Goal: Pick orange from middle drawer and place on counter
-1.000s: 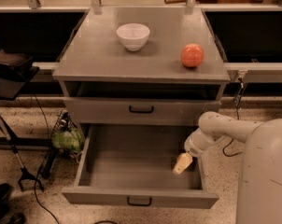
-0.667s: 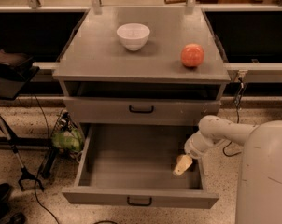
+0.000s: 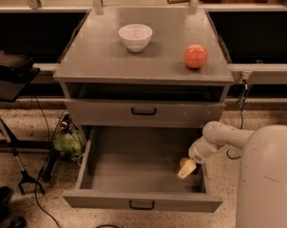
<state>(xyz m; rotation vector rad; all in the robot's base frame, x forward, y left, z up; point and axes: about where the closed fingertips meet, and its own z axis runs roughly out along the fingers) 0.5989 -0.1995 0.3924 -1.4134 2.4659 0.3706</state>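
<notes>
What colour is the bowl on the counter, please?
White bowl, camera view; gripper inside middle drawer.

Clad all over in smooth, matte off-white casing. Bulky and rounded at the torso (image 3: pixel 269 184), filling the lower right corner. Narrows into a tubular arm (image 3: pixel 227 136) with a ball-like wrist joint (image 3: pixel 200 152), slightly shaded underneath. Ends in a small cream-tan end effector (image 3: pixel 186 169), down inside the open middle drawer (image 3: pixel 134 172) near its right rear corner.
</notes>
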